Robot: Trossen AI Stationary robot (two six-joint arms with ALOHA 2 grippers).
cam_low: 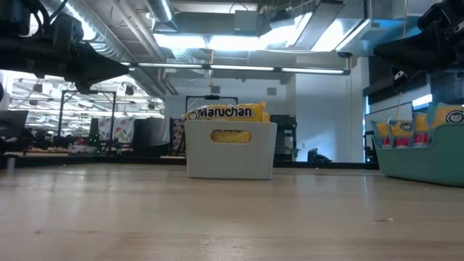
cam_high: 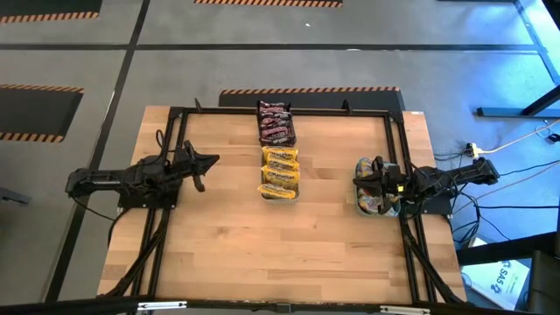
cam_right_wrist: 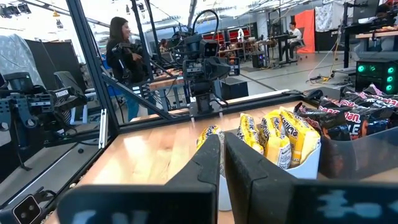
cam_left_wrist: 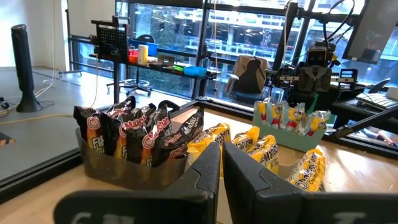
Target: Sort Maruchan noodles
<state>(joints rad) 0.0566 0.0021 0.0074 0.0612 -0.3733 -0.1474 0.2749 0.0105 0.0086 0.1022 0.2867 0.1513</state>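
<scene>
**A:** Noodles first: where do you see them?

**B:** All in bins, by colour. Looking down on the table, the dark brown-red packets (cam_high: pixel 275 124) fill the grey bin (cam_high: pixel 290 138) at twelve o'clock from the table's middle. The yellow packets (cam_high: pixel 280 171) stand in the white bin (cam_low: pixel 230 164) just below it. The orange-yellow ones (cam_left_wrist: pixel 290 116) sit in the teal bin (cam_low: pixel 420 163) at three o'clock, right under your right arm.

**A:** And my grippers?

**B:** Your left gripper (cam_high: pixel 202 163) hangs at nine o'clock, fingers pressed together, holding nothing. Your right gripper (cam_high: pixel 360 180) is over the teal bin, also closed and empty.

**A:** Why do the packets stand on edge?

**B:** Upright, more fit in each bin, I'd say. No loose packet shows on the wood, so the sorting looks finished; your arms seem parked clear of the middle row.
</scene>
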